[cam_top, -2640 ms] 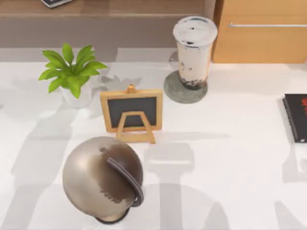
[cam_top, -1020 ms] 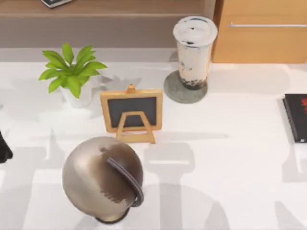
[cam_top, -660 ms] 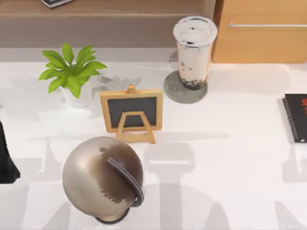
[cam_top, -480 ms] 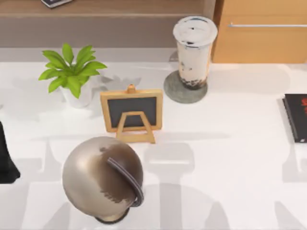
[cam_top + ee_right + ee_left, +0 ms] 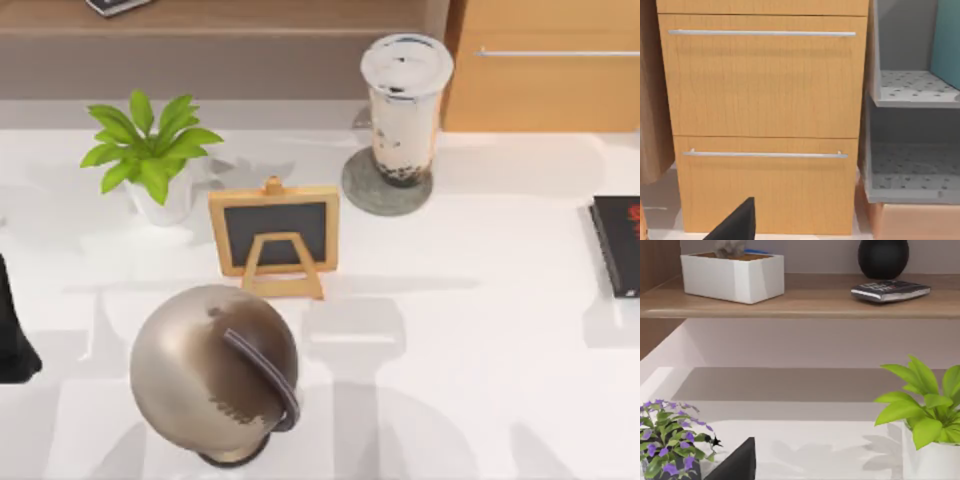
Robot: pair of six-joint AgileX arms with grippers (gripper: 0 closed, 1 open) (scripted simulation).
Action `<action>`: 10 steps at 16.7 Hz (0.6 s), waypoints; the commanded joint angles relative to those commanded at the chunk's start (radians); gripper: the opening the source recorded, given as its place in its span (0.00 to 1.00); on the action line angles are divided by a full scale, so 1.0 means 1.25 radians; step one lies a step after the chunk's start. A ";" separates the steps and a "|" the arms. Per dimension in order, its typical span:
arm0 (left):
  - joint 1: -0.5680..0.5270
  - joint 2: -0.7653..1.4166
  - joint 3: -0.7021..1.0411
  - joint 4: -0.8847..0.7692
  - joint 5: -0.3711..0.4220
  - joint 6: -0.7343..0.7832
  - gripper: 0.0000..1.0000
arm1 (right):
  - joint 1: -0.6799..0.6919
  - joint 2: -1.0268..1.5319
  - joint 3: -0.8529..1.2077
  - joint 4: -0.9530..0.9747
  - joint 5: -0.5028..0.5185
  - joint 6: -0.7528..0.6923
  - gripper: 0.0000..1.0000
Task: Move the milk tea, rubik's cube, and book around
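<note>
White worktop [image 5: 480, 330]: milk tea [image 5: 404, 108] stands on a grey coaster [image 5: 386, 186] at the back; book [image 5: 618, 245] lies at the right edge. Left end effector [image 5: 14, 340] at left edge, opening cannot be told.

The book [image 5: 617, 245] is cut off by the top view's right edge, well apart from the left pincer [image 5: 14, 335], itself cut off at the left edge. A dark wedge [image 5: 735, 462] is cut off at the left wrist view's lower border; the purple-flowered plant [image 5: 667, 440] beside it is likewise cropped.
</note>
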 joint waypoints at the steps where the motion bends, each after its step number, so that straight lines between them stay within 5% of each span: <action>1: 0.000 0.000 0.000 0.000 0.000 0.000 1.00 | -0.014 0.059 0.046 0.020 -0.013 0.000 1.00; 10: 0.000 0.000 0.000 0.000 0.000 0.000 1.00 | -0.170 0.815 0.545 0.242 -0.152 -0.002 1.00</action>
